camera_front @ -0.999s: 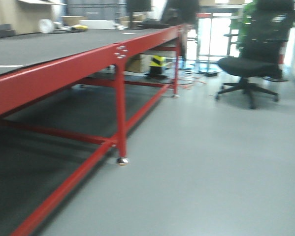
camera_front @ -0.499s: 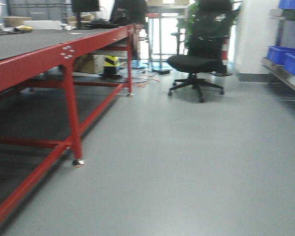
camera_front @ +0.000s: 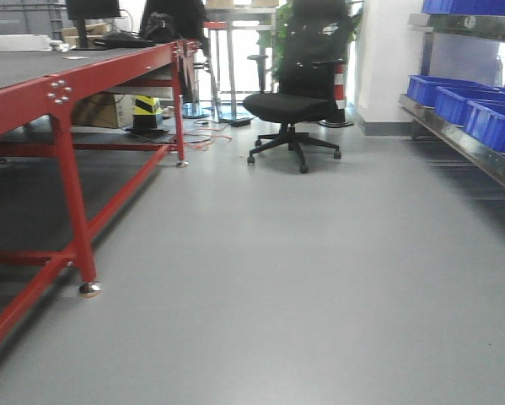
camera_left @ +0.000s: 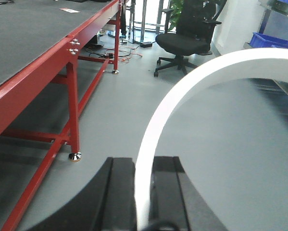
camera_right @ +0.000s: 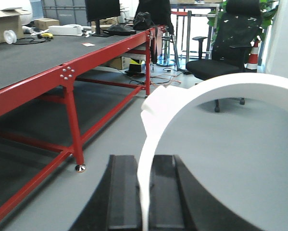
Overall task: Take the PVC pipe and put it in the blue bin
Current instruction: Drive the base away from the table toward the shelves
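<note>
1. Left fingers (camera_left: 120, 190) narrow, pressed on the base of a white PVC pipe (camera_left: 154, 126) curving up and off to the right of them.
2. Right fingers (camera_right: 123, 192) likewise narrow, gripping a white PVC pipe (camera_right: 147, 159) of the same arc; one pipe or two, cannot tell.
3. Below and ahead of the fingers, grey floor (camera_front: 303, 278).
4. Left of the fingers, a red-framed surface (camera_front: 16, 114) with a dark top.
5. Further ahead, a black office chair (camera_front: 290, 105).
6. Ahead and right of the fingers, well apart from the pipe, blue bins (camera_front: 442, 91) on a metal shelf (camera_front: 454, 141).
</note>
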